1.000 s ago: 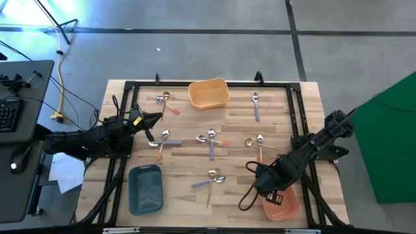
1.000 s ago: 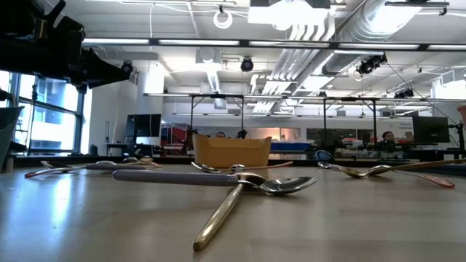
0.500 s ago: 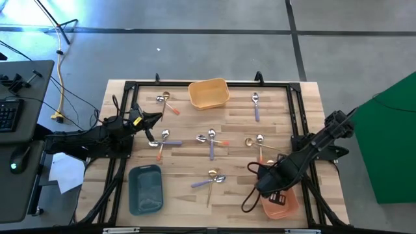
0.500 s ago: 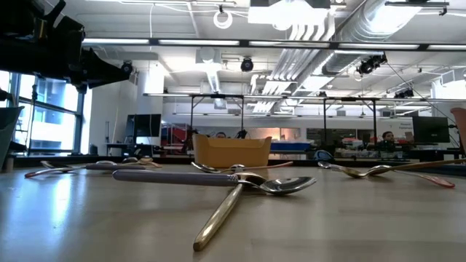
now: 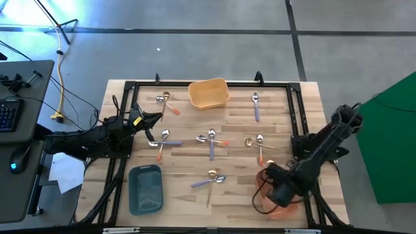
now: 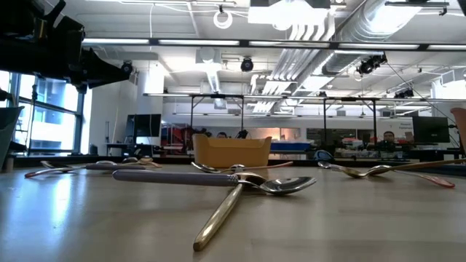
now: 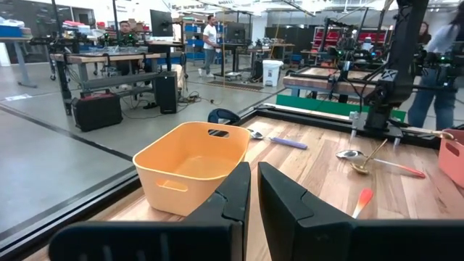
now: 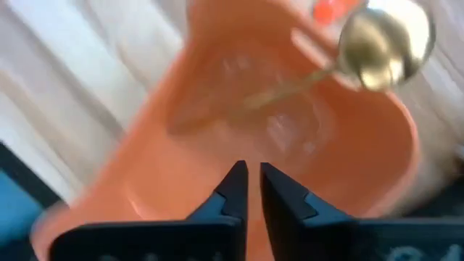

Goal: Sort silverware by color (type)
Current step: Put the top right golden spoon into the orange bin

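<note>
Right pincer (image 8: pixel 249 190) hangs over the pink tray (image 8: pixel 181 181) at the counter's (image 5: pixel 279 110) near right, fingers narrowly apart, empty; a gold spoon (image 8: pixel 377 43) lies across the tray's rim. Left pincer (image 7: pixel 254 192) waits nearly closed, far left.

Spoons (image 5: pixel 210 138) scattered flat across table: lavender, orange-red and gold handles, several crossed in pairs. One gold spoon (image 8: pixel 377 43) over pink tray.
</note>
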